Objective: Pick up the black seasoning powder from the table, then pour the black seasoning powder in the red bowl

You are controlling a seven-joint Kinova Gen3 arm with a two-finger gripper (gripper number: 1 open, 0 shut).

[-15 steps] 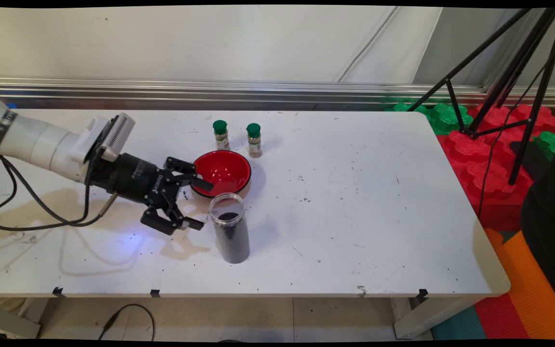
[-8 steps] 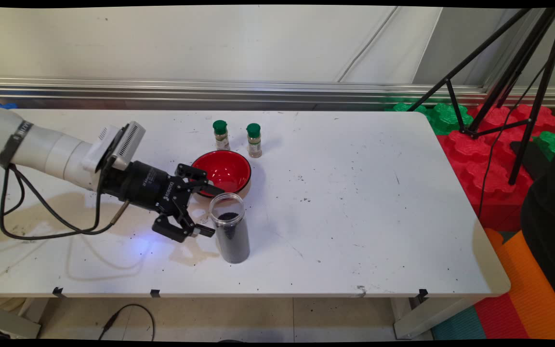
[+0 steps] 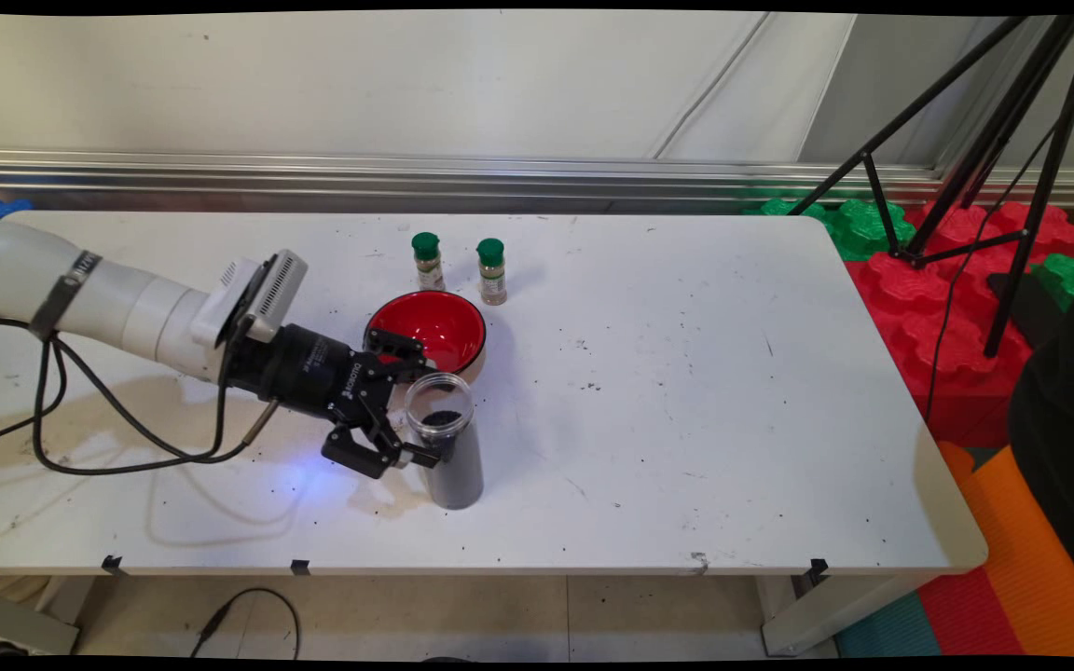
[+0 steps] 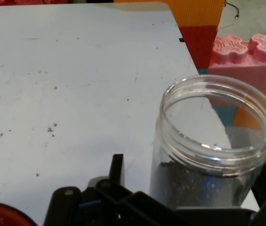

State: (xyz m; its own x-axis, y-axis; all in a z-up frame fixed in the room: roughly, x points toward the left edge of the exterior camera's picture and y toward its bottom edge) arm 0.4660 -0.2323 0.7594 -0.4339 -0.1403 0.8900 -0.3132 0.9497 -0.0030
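Main view: gripper point(image 3: 419, 410) fingers spread around open jar point(image 3: 445, 451) (red bowl point(image 3: 428, 333) behind); hand view reveals dark granules inside.

White bench point(image 3: 686, 447); pale wall point(image 3: 360, 84) at 12 o'clock; black tripod point(image 3: 975, 149), red and green foam blocks point(image 3: 947, 308) at 3; tiled floor point(image 3: 500, 615).

Open jar point(image 4: 213, 141) between gripper point(image 4: 189, 188) fingers
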